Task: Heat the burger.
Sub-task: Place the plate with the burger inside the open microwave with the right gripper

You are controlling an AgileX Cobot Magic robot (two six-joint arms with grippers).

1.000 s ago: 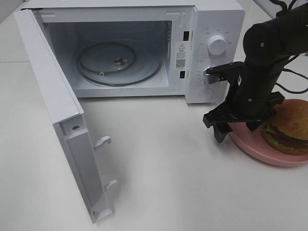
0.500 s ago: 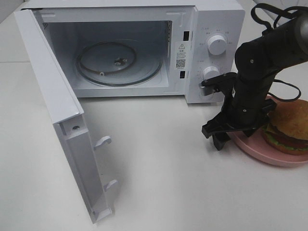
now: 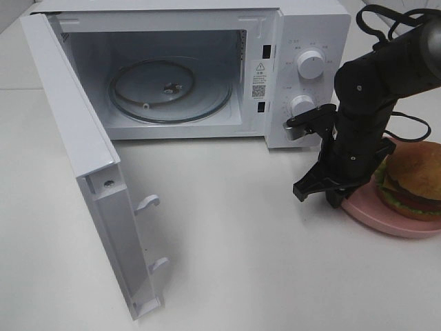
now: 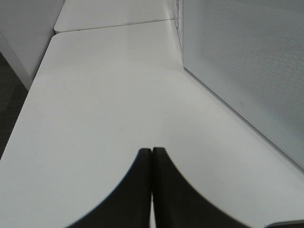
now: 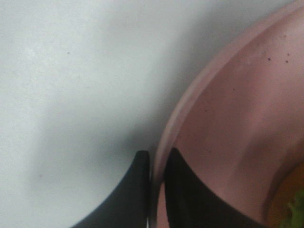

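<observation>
Since the microwave (image 3: 272,21) stands open for loading, right gripper (image 5: 156,157): almost fully closed, pinching the pink plate (image 3: 365,210) rim as carrier; burger (image 3: 413,181) rests on that plate, right of microwave.

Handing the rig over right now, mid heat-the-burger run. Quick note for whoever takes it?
Grippers: left gripper shut and empty, over the table beside the microwave door. The right gripper is shut on the rim of the pink plate, one finger inside, one outside.
Things: burger sits on the pink plate, on the table right of the microwave.
Done: door wide open, nothing on the glass turntable, plate gripped.
Left: carry plate and burger onto the turntable, release, close the door, start heating.
</observation>
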